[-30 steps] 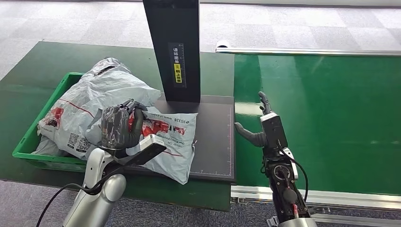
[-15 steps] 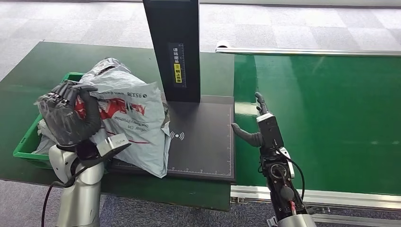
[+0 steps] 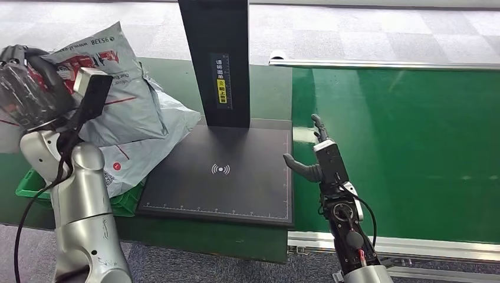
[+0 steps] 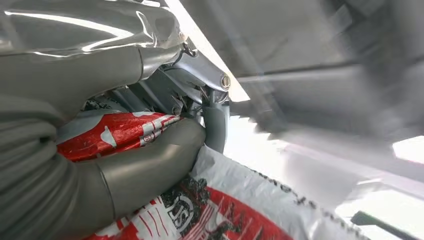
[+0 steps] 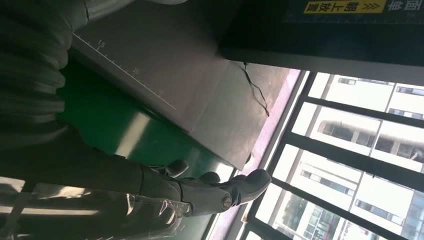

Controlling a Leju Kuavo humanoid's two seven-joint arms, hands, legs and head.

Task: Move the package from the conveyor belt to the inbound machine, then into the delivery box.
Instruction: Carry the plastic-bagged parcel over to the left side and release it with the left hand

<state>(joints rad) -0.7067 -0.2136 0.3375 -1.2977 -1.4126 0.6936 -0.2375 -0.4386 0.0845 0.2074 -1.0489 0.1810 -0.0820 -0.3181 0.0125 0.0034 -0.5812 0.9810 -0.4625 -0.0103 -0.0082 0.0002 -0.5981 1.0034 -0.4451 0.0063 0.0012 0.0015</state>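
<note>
above the green bin (image 3: pixel 26 184) at far left, the left hand (image 3: pixel 26 85) grips a crinkled grey package (image 3: pixel 112 88); the flat black scanner pad (image 3: pixel 227 177) lies bare, the right hand (image 3: pixel 312 159) spread wide beside its right edge.

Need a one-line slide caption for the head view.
Left hand holds a grey plastic mailer package above the green delivery box; open right hand beside the black scanner platform.

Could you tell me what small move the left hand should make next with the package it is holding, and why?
Probably lower it. The left hand grips the package raised above the green delivery box, which already holds other bags. The scanner plate is bare, so that step looks done. Easing down onto the pile before letting go seems sensible.
</note>
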